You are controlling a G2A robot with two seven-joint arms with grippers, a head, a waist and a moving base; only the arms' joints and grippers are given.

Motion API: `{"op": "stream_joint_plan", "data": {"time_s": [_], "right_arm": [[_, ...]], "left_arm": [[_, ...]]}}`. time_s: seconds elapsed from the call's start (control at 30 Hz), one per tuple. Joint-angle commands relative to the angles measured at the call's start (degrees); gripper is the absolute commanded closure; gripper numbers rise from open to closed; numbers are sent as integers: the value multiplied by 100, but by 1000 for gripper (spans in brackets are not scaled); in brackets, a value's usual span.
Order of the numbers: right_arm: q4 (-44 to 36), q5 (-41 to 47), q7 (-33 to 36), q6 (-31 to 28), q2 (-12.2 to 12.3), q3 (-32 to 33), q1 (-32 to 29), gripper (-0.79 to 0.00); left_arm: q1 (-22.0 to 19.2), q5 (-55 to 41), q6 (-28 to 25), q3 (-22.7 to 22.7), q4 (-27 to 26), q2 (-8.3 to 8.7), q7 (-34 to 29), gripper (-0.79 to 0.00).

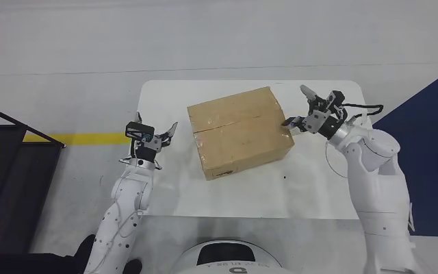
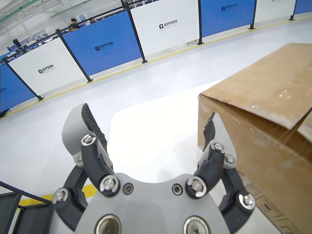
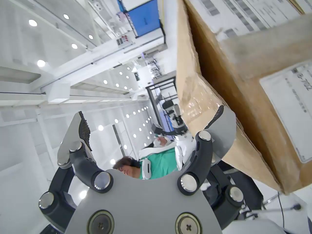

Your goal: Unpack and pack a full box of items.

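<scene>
My R gripper, wide open, has one finger at box's right side; L gripper, also open, sits apart. Uneven push could skew box on tabletop.

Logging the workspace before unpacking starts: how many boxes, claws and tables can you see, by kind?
cardboard box: 1, flaps closed
claws: 2, the left claw and the right claw, both open
table: 1
Total: 4
</scene>
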Motion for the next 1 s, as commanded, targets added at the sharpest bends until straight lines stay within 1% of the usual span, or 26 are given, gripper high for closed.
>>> {"op": "stream_joint_plan", "data": {"time_s": [0.0,0.13,0.23,0.37,0.5,0.63,0.77,0.97], "right_arm": [[-144,-53,-244,-138,-2,5,-120,-785],[-350,-270,-386,-260,9,-78,-273,-785],[-428,-455,-585,-473,28,32,-415,-785],[-463,-930,-1069,-416,58,113,-509,-785],[-334,-1071,-1225,-341,62,34,-484,-785],[-355,-1251,-1036,34,75,-247,-396,-785],[-394,-1067,-701,382,84,-394,-342,-785],[-710,-685,-520,551,92,-402,-541,-785]], "left_arm": [[36,-36,5,-6,46,2,15,-785],[92,-144,25,-28,152,3,46,-785],[113,-119,38,-13,223,6,74,-785],[113,-119,38,-13,223,6,74,-785],[113,-119,38,-13,223,6,74,-785],[113,-119,38,-13,223,6,74,-785],[113,-119,38,-13,223,6,74,-785],[113,-119,38,-13,223,6,74,-785]]}}
